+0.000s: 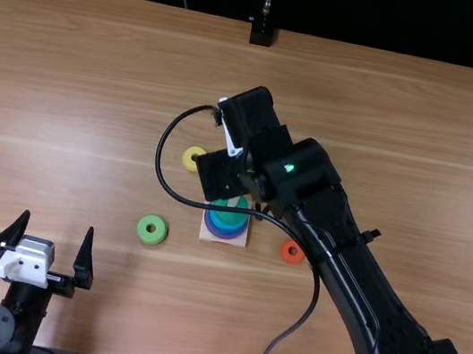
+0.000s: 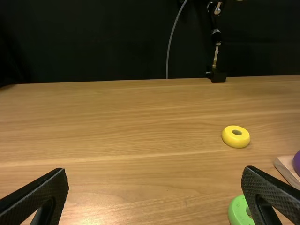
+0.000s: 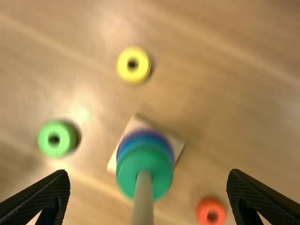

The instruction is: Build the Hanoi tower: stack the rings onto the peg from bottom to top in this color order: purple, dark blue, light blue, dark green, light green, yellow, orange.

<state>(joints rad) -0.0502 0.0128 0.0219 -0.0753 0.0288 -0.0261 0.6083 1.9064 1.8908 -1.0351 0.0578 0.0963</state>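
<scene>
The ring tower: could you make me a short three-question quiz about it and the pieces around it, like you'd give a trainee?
1. True or false: the right gripper is open above the stack.
2. What colour is the topmost ring on the peg?
3. How many rings lie loose on the table? a) two b) three c) five

Key: 1 true; 2 dark green; 3 b: the yellow ring, light green ring and orange ring.
</scene>
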